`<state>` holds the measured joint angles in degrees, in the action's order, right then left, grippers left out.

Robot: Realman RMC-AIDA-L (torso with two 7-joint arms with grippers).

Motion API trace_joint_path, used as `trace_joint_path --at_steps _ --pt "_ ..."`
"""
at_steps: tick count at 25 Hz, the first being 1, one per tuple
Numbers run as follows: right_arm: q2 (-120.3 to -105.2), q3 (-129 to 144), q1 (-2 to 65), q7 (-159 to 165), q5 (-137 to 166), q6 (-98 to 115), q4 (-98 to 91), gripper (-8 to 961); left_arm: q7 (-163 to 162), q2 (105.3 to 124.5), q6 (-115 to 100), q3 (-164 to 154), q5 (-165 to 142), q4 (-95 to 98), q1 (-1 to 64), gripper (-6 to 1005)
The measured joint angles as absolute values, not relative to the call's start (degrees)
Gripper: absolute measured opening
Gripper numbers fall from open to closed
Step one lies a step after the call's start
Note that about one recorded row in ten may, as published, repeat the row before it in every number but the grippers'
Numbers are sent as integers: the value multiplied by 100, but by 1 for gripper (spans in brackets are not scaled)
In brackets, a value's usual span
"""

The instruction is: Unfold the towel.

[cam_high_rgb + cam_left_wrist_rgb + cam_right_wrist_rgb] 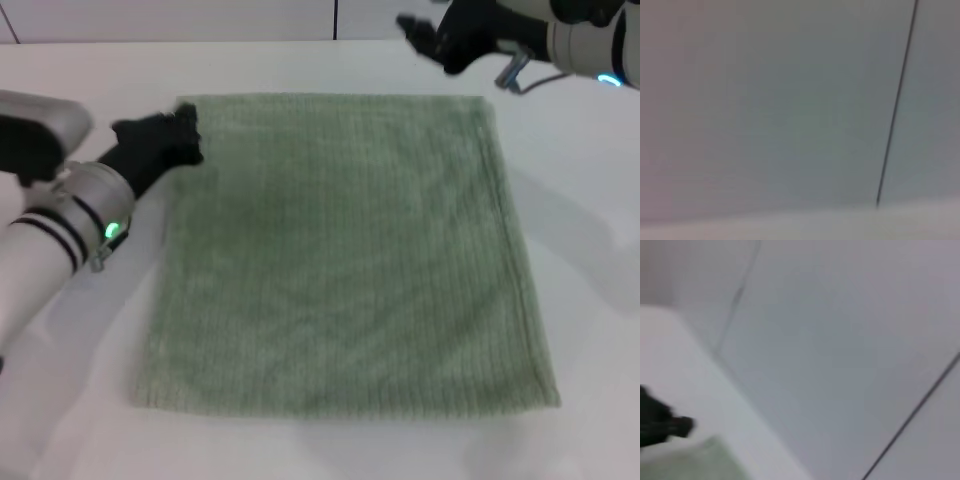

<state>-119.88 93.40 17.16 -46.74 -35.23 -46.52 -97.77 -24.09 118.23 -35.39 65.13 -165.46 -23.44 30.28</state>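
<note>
1. Table (90, 420): white, flat surface filling most of the head view. It carries the towel and both arms reach over it. A pale wall with thin dark seams (895, 110) stands behind its far edge (the left wrist view shows only this wall and a strip of the tabletop).

2. Towel (340, 260): pale sage-green terry cloth with a fine ribbed texture, roughly square. It lies flat and spread open in the middle of the table, in a single layer as far as can be seen. Its far edge runs close to the back of the table and its near edge lies towards the robot. One corner also shows in the right wrist view (700, 460).

3. Left gripper (185, 135): black, on a white and silver arm with a green light at the wrist. It sits at the towel's far left corner, right at the cloth's edge. Whether its fingers are apart or together cannot be told, as they blur into one dark mass. The dark shape beside the towel corner in the right wrist view may be this gripper (660, 422).

4. Right gripper (425, 38): black, raised over the bare table beyond the towel's far edge, near the far right corner and clear of the cloth. Its fingers cannot be made out either.
</note>
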Motion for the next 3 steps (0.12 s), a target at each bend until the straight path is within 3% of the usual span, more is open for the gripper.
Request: trace_joint_path --at_steps 3 --pt "-11989 9739 1472 -4700 -3511 -2982 -9360 383 -2408 11821 -4244 6680 -16545 -2349 2788 -2"
